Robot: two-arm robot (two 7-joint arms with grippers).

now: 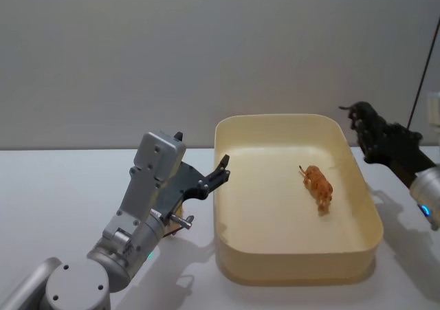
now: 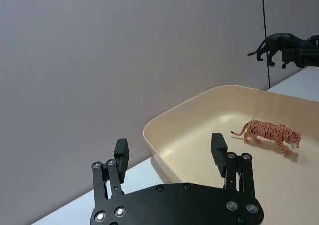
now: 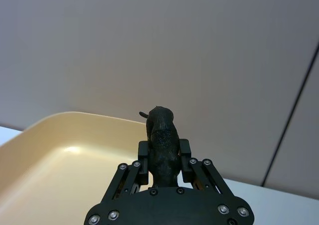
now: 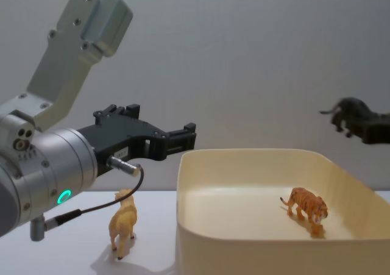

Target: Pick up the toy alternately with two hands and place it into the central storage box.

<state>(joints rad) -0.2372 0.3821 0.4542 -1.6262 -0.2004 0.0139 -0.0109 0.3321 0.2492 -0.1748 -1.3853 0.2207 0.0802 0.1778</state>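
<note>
The cream storage box (image 1: 295, 265) (image 4: 244, 253) sits at the table's centre. An orange striped tiger toy (image 1: 318, 185) (image 2: 271, 132) (image 4: 306, 207) stands on its floor. My right gripper (image 1: 363, 126) (image 3: 164, 155) (image 4: 368, 132) hovers above the box's far right corner, shut on a black panther toy (image 1: 356, 108) (image 3: 160, 127) (image 2: 276, 43) (image 4: 349, 111). My left gripper (image 1: 218, 172) (image 2: 169, 145) (image 4: 186, 136) is open and holds nothing, just left of the box's left wall. A tan lion toy (image 4: 124, 223) stands on the table below it.
White table (image 1: 55, 186) with a plain grey wall behind. A thin dark cable (image 1: 419, 76) runs down the wall at far right. The left arm's silver body (image 1: 148, 200) and its cable hang close over the lion toy.
</note>
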